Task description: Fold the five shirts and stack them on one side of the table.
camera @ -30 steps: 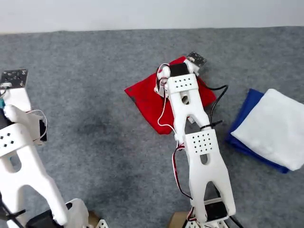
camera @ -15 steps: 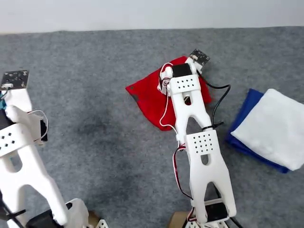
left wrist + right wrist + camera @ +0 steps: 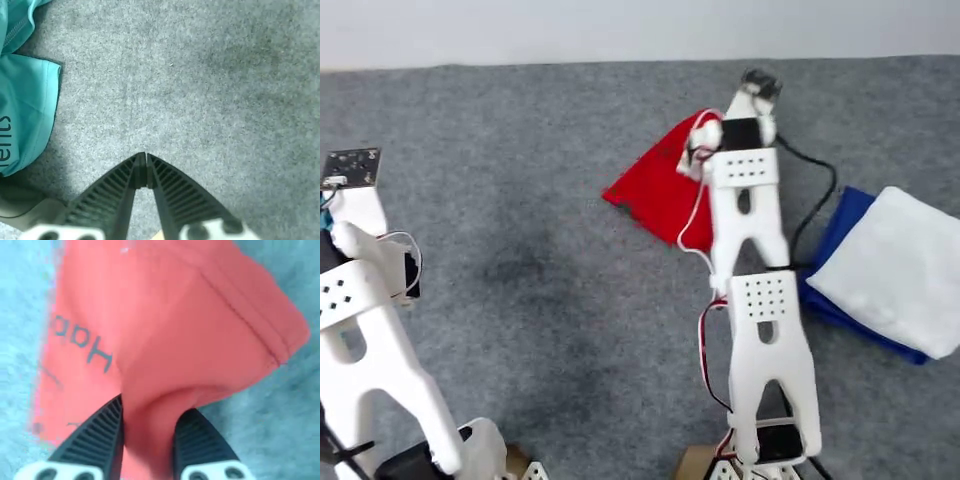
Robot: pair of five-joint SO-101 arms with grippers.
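Right gripper (image 3: 150, 407) is clamped on a bunched fold of the red shirt (image 3: 165, 330). The rest of the cloth spreads out ahead of its tips over the grey table (image 3: 520, 260). Near that arm, on its outer side, a white shirt (image 3: 900, 265) lies folded on a blue shirt (image 3: 842, 215) (neat stack). Left gripper (image 3: 146, 159) has its tips pressed together over the table, with a teal shirt (image 3: 22, 110) just off to one side.

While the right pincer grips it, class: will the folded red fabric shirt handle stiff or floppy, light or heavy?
Probably floppy: the red fabric shirt bunches in the right pincer. Likely light: one pinch holds it. Folds may sag open.
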